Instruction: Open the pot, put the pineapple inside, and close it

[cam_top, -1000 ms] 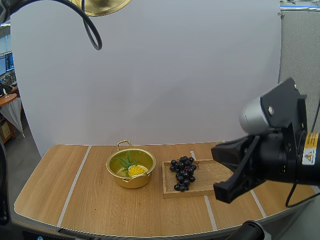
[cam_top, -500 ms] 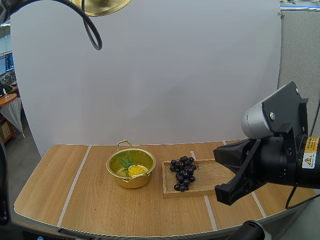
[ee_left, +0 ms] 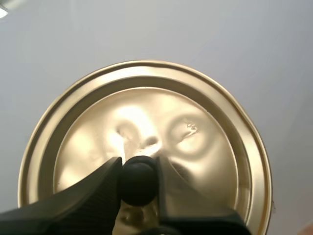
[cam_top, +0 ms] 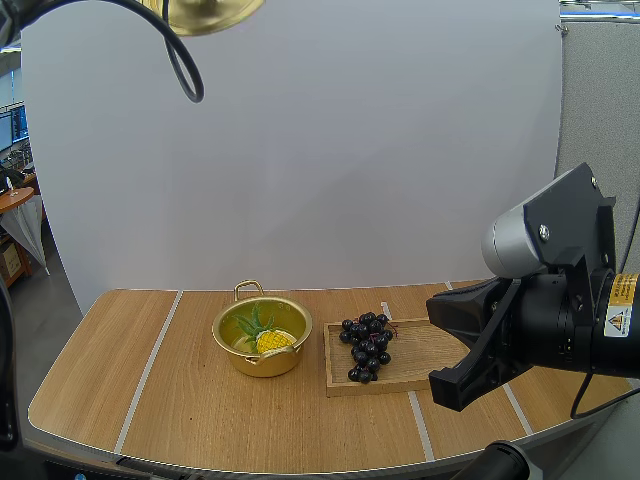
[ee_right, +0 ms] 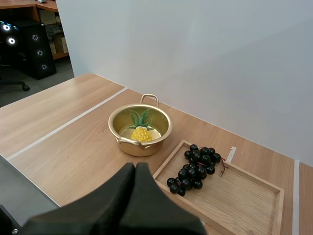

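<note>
The gold pot (cam_top: 262, 352) stands open on the table with the yellow pineapple (cam_top: 272, 340) lying inside it. In the right wrist view the pot (ee_right: 123, 138) and its pineapple (ee_right: 141, 133) lie beyond my right gripper (ee_right: 135, 172), whose fingers lie together as one dark wedge, holding nothing. The gold lid (cam_top: 205, 12) hangs high above the table's left side. My left gripper (ee_left: 138, 177) is shut on the lid's black knob (ee_left: 138, 182), with the lid (ee_left: 195, 122) seen from its top face. My right arm (cam_top: 545, 300) hovers over the table's right end.
A wooden tray (cam_top: 425, 352) lies right of the pot with a bunch of dark grapes (cam_top: 366, 345) at its left end. The right wrist view shows the same tray (ee_right: 247, 198) and grapes (ee_right: 198, 164). Bare wood stretches left of the pot.
My right arm has drifted slightly to the right and down, then stayed still. The lid has crept a little lower. Pot, pineapple and grapes have not moved.
</note>
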### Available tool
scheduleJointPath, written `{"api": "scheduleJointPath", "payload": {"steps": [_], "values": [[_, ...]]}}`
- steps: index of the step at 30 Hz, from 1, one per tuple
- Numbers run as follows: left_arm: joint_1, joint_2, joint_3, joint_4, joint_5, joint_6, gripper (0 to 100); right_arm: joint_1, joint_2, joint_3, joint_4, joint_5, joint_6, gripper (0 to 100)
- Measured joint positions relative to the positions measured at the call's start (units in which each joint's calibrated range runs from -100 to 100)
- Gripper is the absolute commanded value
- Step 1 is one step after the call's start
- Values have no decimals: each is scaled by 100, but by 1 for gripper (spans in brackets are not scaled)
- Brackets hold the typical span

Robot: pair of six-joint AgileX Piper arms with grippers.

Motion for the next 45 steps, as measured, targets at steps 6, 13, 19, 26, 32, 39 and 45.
{"api": "scheduleJointPath", "payload": {"steps": [6,13,19,26,32,39,45], "values": [[0,-26,0,10,1847,0,0,0,0,0,0,0,0,0],[0,-14,625,10,2117,0,0,0,0,0,0,0,11,0],[0,6,2054,-187,2123,277,0,0,0,0,0,0,20,0],[0,41,3725,-382,2123,602,0,0,0,0,0,0,30,0],[0,155,4411,-428,1930,773,0,0,0,0,0,0,30,0],[0,779,5295,-665,930,1148,0,0,0,11,0,0,30,0],[0,1522,5588,-960,-171,1452,0,0,0,11,0,0,30,0]]}}
